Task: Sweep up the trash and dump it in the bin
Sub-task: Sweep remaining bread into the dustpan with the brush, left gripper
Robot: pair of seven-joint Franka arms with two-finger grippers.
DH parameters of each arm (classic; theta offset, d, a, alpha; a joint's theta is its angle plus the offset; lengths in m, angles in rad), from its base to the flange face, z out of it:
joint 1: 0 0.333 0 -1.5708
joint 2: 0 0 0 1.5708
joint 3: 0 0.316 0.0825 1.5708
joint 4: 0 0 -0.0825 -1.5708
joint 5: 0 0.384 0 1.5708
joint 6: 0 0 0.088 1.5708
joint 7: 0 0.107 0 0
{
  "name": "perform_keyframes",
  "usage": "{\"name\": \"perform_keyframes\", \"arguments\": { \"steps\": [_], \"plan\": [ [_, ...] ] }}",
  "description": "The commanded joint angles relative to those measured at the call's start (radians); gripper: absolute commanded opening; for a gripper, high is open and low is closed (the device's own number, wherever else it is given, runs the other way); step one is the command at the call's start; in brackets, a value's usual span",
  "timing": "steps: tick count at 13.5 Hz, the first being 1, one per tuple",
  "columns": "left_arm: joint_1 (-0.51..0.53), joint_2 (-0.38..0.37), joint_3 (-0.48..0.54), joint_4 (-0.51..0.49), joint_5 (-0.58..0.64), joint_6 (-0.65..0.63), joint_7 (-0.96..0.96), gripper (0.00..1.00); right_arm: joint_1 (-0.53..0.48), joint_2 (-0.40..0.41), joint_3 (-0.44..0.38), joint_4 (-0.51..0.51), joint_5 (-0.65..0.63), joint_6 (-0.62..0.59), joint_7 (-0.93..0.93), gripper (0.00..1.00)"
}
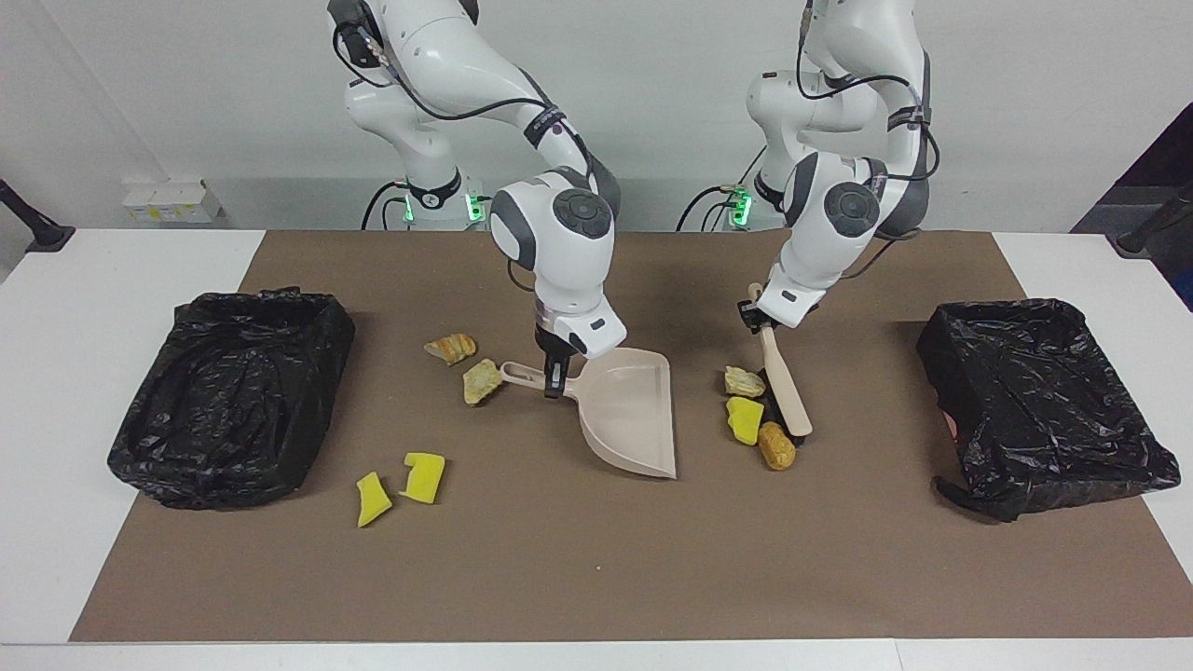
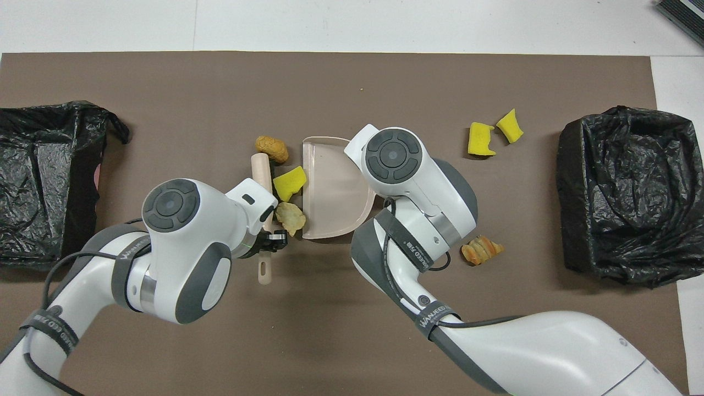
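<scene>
left gripper [image 1: 757, 317] clenched on brush [image 1: 781, 391] handle, bristles hidden under it | right gripper [image 1: 554, 380] grasps dustpan [image 1: 629, 410] handle, mouth facing left arm's end | three trash scraps [image 1: 745, 419] between brush and dustpan | one scrap hidden overhead by right arm [image 2: 418, 198]

Only readable text: black cable straps on arms, overhead view.
- Strap on right arm [image 2: 437, 320]: white letters reading approx. "WANJEED", last letters not sure.
- Strap on left arm [image 2: 55, 331]: same word showing, partly turned away, approx. "WANJEED".
- 2nd strap higher on right arm [image 2: 410, 247]: small white print showing, too small to read.
Nothing else is carrying readable text.
</scene>
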Motion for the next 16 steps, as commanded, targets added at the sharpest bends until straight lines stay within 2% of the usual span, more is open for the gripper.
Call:
{"name": "perform_keyframes", "arguments": {
  "steps": [1, 3, 4, 6, 8, 11, 13, 16],
  "plan": [
    [-0.062, 0.024, 0.015, 0.046, -0.045, 0.012, 0.029, 0.0, -0.006, 0.005, 0.008, -0.006, -0.005, 0.043, -0.014, 0.0],
    [-0.085, 0.03, 0.015, 0.097, -0.046, -0.01, 0.034, 0.0, -0.006, 0.005, 0.008, -0.006, -0.005, 0.044, -0.013, 0.0],
    [-0.081, 0.009, 0.015, 0.108, -0.046, -0.042, 0.053, 0.0, -0.006, 0.005, 0.008, -0.005, -0.005, 0.046, -0.013, 0.0],
    [-0.056, -0.022, 0.029, 0.177, -0.026, -0.189, 0.136, 0.0, -0.008, 0.005, 0.008, 0.0, -0.006, 0.046, -0.013, 0.0],
    [0.006, 0.004, 0.03, 0.223, 0.073, -0.202, 0.175, 0.0, -0.008, 0.005, 0.008, 0.0, -0.006, 0.046, -0.013, 0.0],
    [0.105, 0.074, 0.032, 0.293, 0.193, -0.188, 0.297, 0.0, -0.009, 0.006, 0.009, 0.0, -0.006, 0.047, -0.011, 0.0],
    [0.164, 0.173, 0.029, 0.364, 0.28, -0.174, 0.331, 0.0, -0.009, 0.006, 0.008, -0.002, -0.005, 0.063, -0.011, 0.0],
    [0.177, 0.251, 0.03, 0.39, 0.281, -0.095, 0.413, 0.0, -0.019, 0.008, 0.008, -0.005, 0.012, 0.041, -0.016, 0.0]
  ]
}}
